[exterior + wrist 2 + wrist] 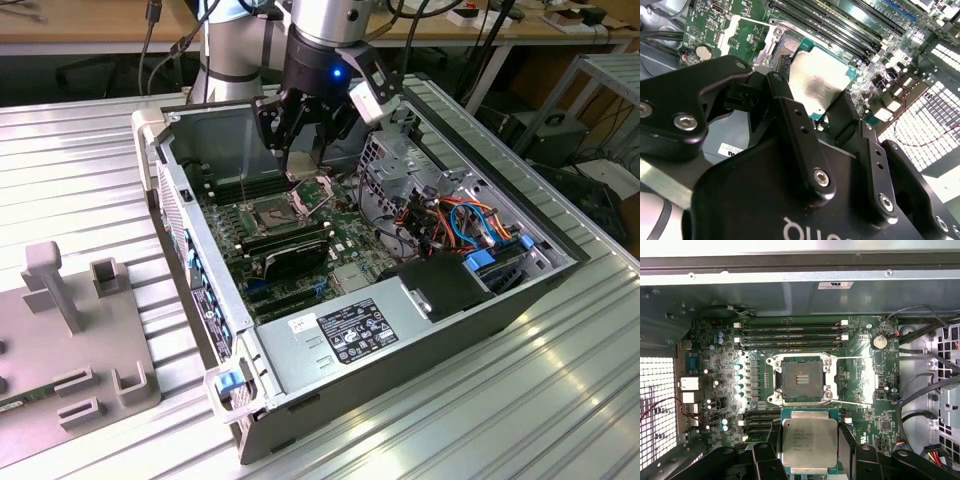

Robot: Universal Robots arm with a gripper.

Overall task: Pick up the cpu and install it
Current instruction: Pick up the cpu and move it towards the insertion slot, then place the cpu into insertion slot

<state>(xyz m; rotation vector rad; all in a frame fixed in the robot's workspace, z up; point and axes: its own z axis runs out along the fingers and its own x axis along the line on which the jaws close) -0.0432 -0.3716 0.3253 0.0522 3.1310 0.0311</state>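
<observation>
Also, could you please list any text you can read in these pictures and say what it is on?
None reads with certainty.
On the cpu, held by the gripper: faint print, too small.
On the power supply label: too small.
On the case wall sticker: blurred.
On the gripper body: lettering cut off.

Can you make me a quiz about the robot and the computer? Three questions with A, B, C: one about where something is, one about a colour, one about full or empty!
1. Where is the cpu? A in the socket; B held by the gripper; C lying outside the computer.
2. What colour is its top? A silver-grey; B red; C blue.
3. The socket is: A under a fan; B filled; C empty.

Answers: B, black fingers flank the chip in both wrist views; A, its dull metal lid shows; C, its bare middle shows in the first wrist view.
</observation>
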